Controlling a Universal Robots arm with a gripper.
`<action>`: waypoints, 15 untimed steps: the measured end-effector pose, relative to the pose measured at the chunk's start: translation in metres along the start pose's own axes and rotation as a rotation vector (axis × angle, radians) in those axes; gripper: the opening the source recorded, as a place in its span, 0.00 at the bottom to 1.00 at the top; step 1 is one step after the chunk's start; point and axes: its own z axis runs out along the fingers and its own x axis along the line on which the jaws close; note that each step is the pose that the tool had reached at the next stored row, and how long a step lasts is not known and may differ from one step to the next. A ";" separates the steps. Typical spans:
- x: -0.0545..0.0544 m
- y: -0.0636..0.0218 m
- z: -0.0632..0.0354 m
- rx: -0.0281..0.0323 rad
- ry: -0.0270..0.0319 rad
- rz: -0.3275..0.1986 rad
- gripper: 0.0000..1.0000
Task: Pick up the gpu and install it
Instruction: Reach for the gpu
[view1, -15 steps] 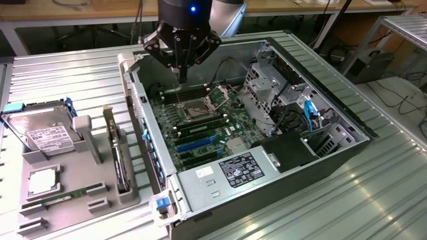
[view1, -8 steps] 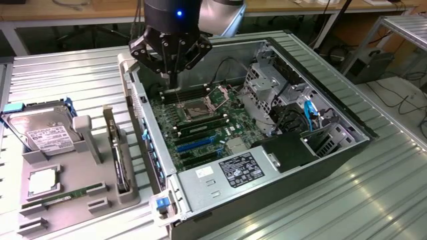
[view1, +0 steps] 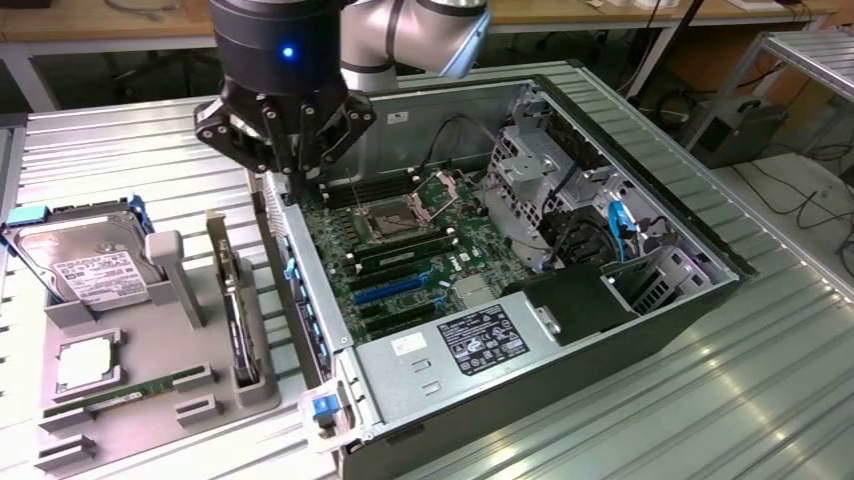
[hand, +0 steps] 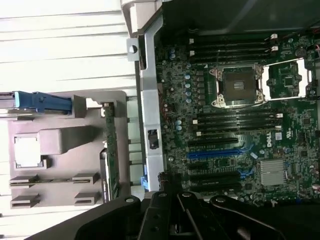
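— Where's the gpu (view1: 236, 305)?
— On edge in the gray holder (view1: 160, 345), at nine o'clock of the computer case (view1: 400, 120) in the exterior view.
— And the gripper (view1: 296, 172)?
— Above the case's wall beside the holder, twelve o'clock of the gpu. It is closed.

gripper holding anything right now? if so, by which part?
Nothing, as far as shows. The gpu stands on edge in the grey holder beside the computer case, apart from the gripper, which hangs over the case's wall nearest the holder.
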 end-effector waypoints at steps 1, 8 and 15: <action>0.004 -0.0011 0.0004 0.0004 0.0001 0.000 0.11; 0.041 -0.0075 0.0075 0.0014 -0.0001 0.000 0.11; 0.070 -0.0148 0.0176 0.0018 0.0000 0.000 0.11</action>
